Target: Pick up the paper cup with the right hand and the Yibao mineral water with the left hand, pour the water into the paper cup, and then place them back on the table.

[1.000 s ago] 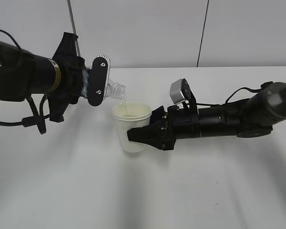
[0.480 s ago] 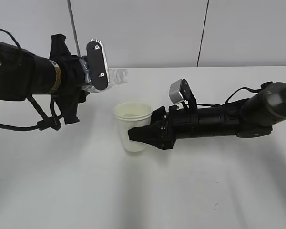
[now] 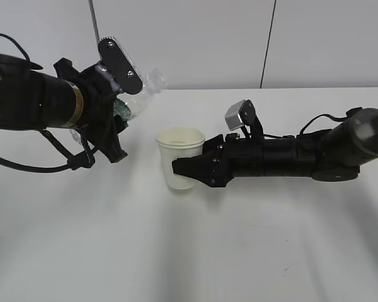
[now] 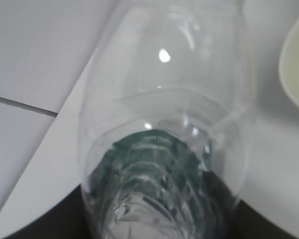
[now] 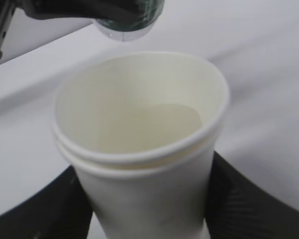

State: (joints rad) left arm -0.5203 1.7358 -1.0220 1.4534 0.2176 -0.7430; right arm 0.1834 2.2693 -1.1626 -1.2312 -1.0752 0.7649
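Since a second ago, my left gripper [image 3: 116,94] has tilted its clear plastic green-labelled bottle [image 3: 138,91] back, left of the cream paper cup [image 3: 180,157]. Pouring looks finished. My right gripper [image 3: 189,168] clasps that cup; next both need lowering onto the white table [image 3: 189,251].

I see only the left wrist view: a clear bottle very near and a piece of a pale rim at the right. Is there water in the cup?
Observer: Yes. The right wrist view shows a shallow pool at the bottom of the paper cup.
Operator: Is the cup held by something?
Observer: The right hand is closed around its side; the cup stands upright in the exterior view.
Operator: Where does the bottle point now?
Observer: In the exterior view the Yibao mineral water, in the left hand, has its neck tilted up and to the right, beside the cup and not above it. No stream is visible.
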